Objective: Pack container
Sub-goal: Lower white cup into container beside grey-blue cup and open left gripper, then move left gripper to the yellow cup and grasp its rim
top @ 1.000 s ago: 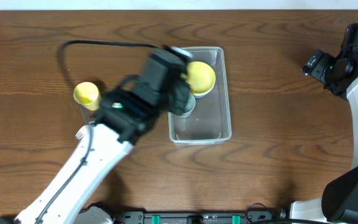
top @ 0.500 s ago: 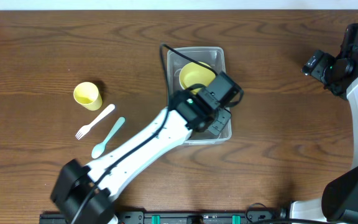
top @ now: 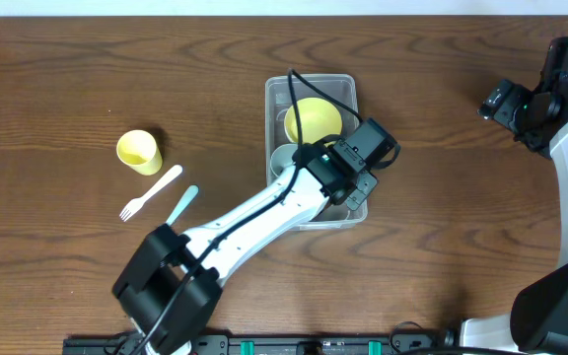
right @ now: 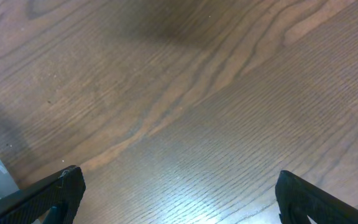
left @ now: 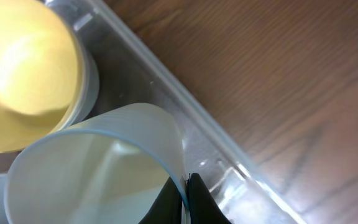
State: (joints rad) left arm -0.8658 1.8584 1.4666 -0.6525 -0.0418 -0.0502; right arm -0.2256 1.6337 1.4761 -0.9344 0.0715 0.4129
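Observation:
The clear container (top: 314, 80) stands at the middle of the table. A yellow bowl (top: 314, 116) lies in its far half, with a pale bowl (top: 282, 158) beside it at the left wall. My left gripper (left: 187, 198) is shut on the rim of a pale blue cup (left: 98, 168), held inside the container next to its wall (left: 229, 155) and close to the yellow bowl (left: 23, 74). In the overhead view the left wrist (top: 353, 168) hides the cup. My right gripper (right: 179, 193) is open and empty over bare wood at the far right.
A yellow cup (top: 138, 151), a white fork (top: 151, 192) and a light blue spoon (top: 173, 217) lie on the table left of the container. The left arm stretches diagonally from the front edge. The right arm (top: 521, 104) stays at the right edge.
The left arm swung from the container's left side across to its near right part, carrying the pale blue cup. The right arm has not moved.

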